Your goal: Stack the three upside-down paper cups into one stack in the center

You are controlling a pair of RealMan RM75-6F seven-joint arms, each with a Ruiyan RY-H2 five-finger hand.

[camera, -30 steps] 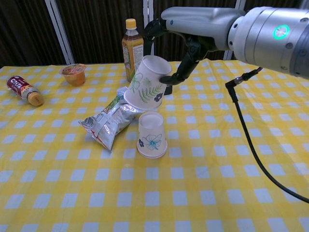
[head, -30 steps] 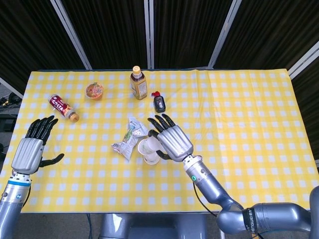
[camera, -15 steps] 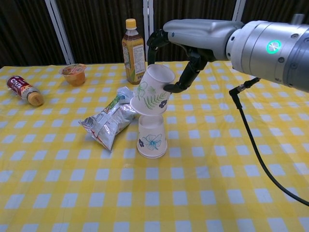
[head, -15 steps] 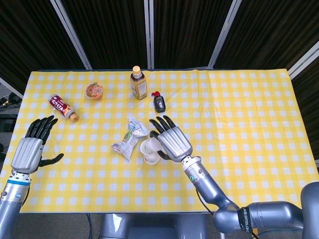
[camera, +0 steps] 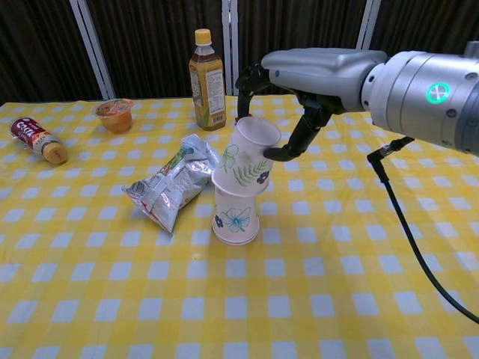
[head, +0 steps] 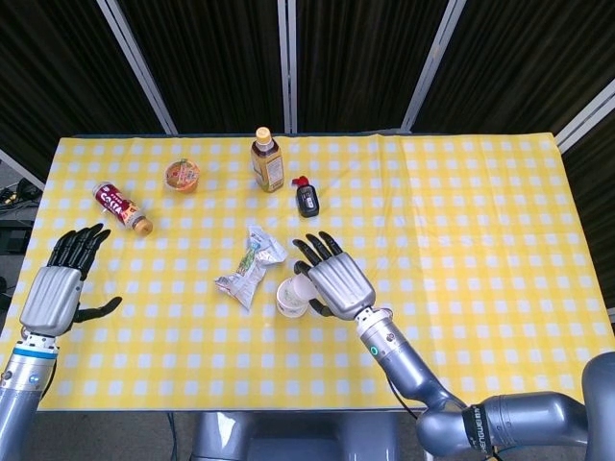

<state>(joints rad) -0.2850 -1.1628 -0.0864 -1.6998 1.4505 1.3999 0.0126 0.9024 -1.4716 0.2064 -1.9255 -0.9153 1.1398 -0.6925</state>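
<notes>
A white paper cup with a blue flower [camera: 236,217] stands upside down near the table's middle. My right hand [camera: 307,71] grips a second upside-down cup with green leaves [camera: 251,158], tilted to the right. Its rim sits over the top of the standing cup. In the head view the right hand [head: 336,281] covers only part of the cups [head: 291,296]. No third cup shows apart from these. My left hand [head: 60,288] hovers open at the table's left edge and holds nothing.
A crumpled snack bag [camera: 168,185] lies just left of the cups. Behind them stand a tea bottle [camera: 207,81] and a small black object [head: 307,199]. A pudding cup [camera: 114,114] and a lying bottle [camera: 36,139] are far left. A black cable [camera: 397,217] hangs from the right arm.
My right hand has come down, slightly back and to the right with the leaf cup, from above the flower cup until its rim rests over that cup's top. The left hand has stayed still.
</notes>
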